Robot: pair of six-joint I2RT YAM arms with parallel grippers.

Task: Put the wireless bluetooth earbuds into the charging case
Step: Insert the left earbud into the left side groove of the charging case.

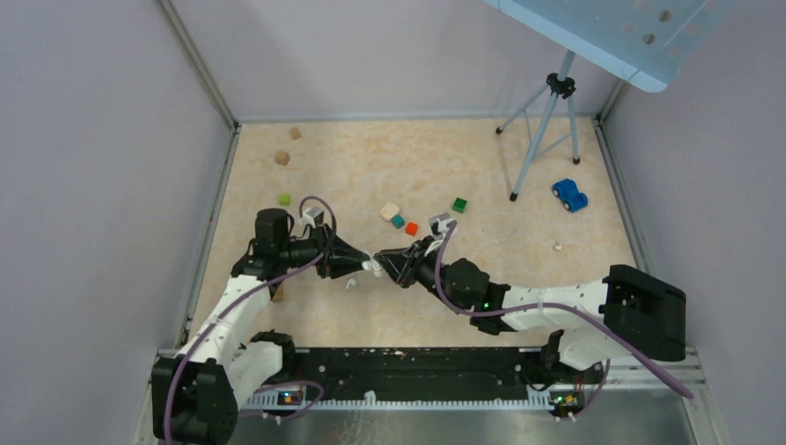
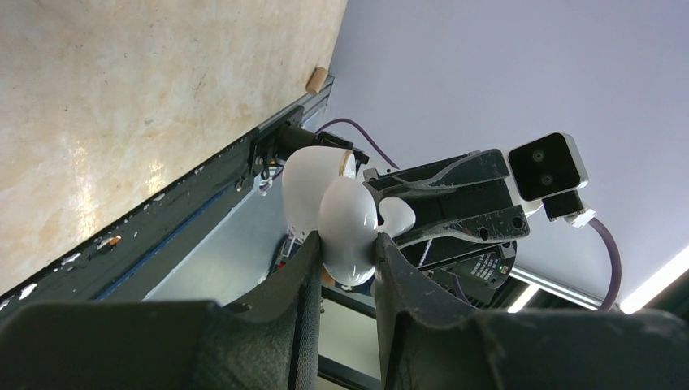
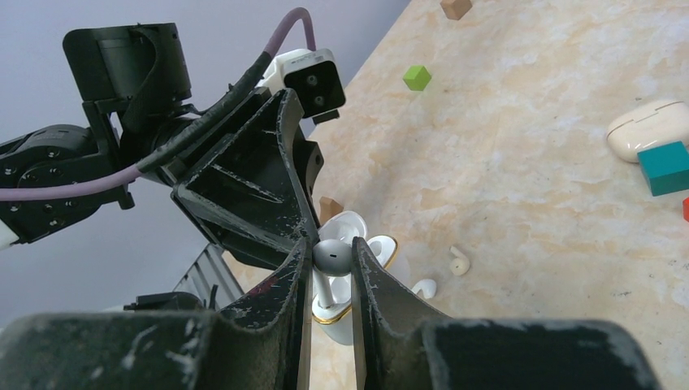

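The left claw [image 2: 347,246] is shut tight on the white charging case [image 2: 345,215]. The case is open and held up off the table [image 3: 528,203]. Just to its right, the right claw [image 3: 332,272] pinches one white earbud [image 3: 331,253], with its stem pointing down into the open case. The other earbud [image 3: 459,262] lies on the table nearby.

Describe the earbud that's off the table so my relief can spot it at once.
In the middle of the table, the left gripper holds an open white case. The earbud is pinched in the right gripper, stem pointing at that case. Unlike it, the other earbud lies loose on the table.
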